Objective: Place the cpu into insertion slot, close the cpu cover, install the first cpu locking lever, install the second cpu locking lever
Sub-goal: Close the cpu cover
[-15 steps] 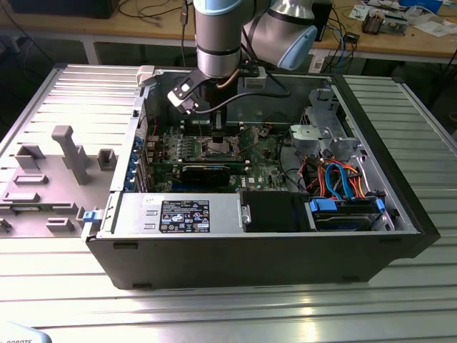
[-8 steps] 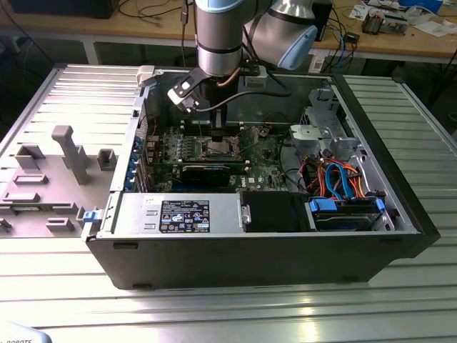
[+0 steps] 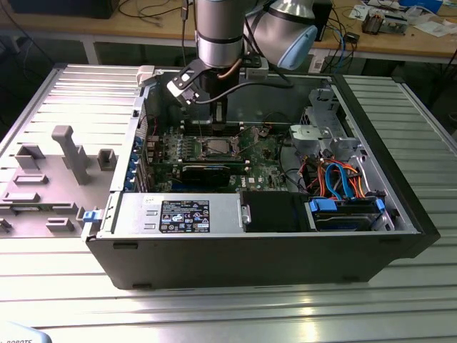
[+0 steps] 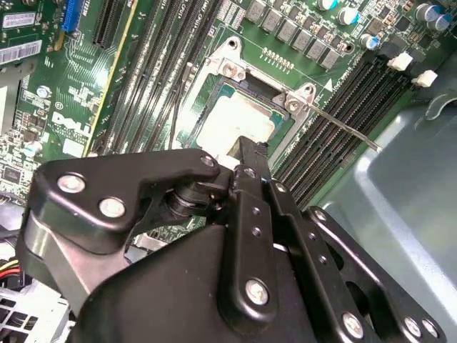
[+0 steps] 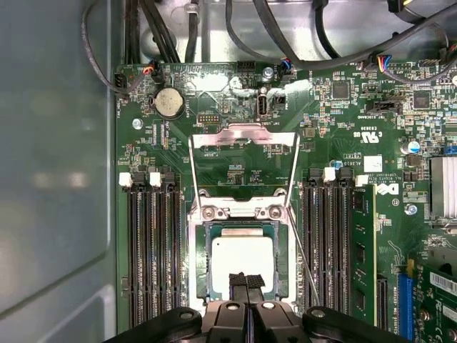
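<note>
In both wrist views the cpu (image 5: 241,261) (image 4: 236,123) lies flat in the insertion slot (image 5: 201,264) (image 4: 214,77), its dull grey face up. The cpu cover (image 5: 243,134) is swung open and lies back on the green board beyond the slot. A thin locking lever (image 5: 303,250) (image 4: 344,127) slants up beside the slot. My gripper (image 5: 246,281) (image 4: 247,151) hangs just over the near edge of the cpu, its two fingertips pressed together with nothing between them. The exterior view shows the gripper (image 3: 220,121) reaching down into the case above the slot (image 3: 217,148).
Black memory slots (image 5: 151,250) (image 5: 330,243) flank the socket on both sides. The open computer case (image 3: 400,236) holds a black graphics card (image 3: 207,171), a drive cage (image 3: 321,132) and bundled cables (image 3: 343,179). A grey fixture tray (image 3: 50,179) lies at the exterior view's left.
</note>
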Controlling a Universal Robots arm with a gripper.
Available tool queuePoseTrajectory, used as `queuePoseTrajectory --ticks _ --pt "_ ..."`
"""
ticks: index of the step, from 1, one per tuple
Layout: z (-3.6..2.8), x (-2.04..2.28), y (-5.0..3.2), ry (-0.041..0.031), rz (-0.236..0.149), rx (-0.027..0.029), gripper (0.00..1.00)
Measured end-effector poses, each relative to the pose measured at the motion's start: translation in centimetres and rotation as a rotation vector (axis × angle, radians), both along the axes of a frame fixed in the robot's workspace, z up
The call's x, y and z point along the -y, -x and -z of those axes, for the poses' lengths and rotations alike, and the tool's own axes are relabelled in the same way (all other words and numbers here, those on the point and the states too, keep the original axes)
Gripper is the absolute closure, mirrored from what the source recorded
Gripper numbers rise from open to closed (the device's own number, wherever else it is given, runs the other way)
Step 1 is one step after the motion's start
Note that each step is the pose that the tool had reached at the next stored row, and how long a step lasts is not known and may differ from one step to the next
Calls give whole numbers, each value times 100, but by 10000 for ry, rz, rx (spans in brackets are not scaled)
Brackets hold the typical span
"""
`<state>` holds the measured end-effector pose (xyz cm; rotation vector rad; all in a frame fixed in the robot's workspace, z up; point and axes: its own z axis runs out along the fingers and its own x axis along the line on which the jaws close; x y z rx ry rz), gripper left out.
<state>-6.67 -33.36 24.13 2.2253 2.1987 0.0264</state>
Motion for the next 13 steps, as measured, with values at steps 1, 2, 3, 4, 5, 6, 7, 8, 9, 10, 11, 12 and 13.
queuePoseTrajectory --ticks 1,2,3,4,5,6,7,8,9,10,11,12,13 --pt "3 0 -13 0 -2 0 89" --pt "7 0 -25 0 0 0 89" --pt "8 0 -42 0 0 -1 89" --pt "10 -1 -73 1 0 0 89" --pt "12 -1 -94 0 -2 0 89" --pt "11 -2 -121 2 -1 -1 89" --pt "12 -1 -126 4 0 0 89" --pt "11 -1 -126 5 0 0 89" --pt "2 -3 -127 7 0 0 89" --pt "-16 -3 -127 6 0 0 89" --pt "-41 -4 -127 7 0 0 89" --pt "-56 -4 -127 7 -1 0 89" --pt "-80 -5 -127 6 0 0 89"
